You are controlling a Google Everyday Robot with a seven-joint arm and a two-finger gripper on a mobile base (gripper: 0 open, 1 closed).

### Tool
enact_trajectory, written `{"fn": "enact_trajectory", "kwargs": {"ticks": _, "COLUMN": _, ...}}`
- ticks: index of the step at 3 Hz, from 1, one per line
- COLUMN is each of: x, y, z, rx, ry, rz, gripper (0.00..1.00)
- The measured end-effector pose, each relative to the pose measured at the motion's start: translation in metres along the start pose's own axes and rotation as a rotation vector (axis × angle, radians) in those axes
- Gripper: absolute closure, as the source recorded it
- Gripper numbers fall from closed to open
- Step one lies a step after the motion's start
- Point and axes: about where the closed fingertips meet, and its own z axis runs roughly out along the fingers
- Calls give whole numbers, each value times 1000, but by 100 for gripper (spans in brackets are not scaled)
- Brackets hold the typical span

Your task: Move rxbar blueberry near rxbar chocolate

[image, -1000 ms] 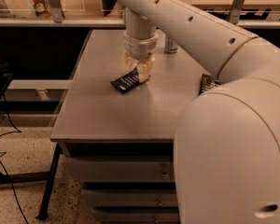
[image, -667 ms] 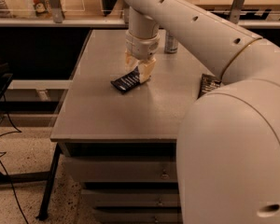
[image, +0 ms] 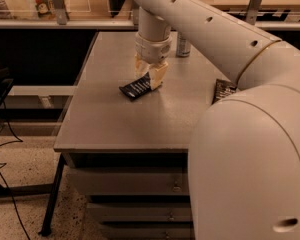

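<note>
Navy-blue rxbar blueberry [image: 134, 88], white lettering lines, on grey table [image: 115, 126], one end at the hand [image: 150, 78]

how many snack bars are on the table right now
2. The rxbar blueberry lies mid-table, its end at the pincer. The rxbar chocolate is toward the table's right side, partly covered by the robot's arm, which may hide others.

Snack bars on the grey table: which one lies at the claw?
The flat dark-navy wrapped bar mid-table, at the claw; the brown-black wrapped bar lies apart at the right edge.
</note>
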Motion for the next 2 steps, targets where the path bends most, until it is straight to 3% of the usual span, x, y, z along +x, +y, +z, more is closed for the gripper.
{"fn": "enact_trajectory", "kwargs": {"ticks": 2, "x": 19, "y": 17, "z": -13, "rx": 59, "ry": -59, "rz": 60, "gripper": 48}}
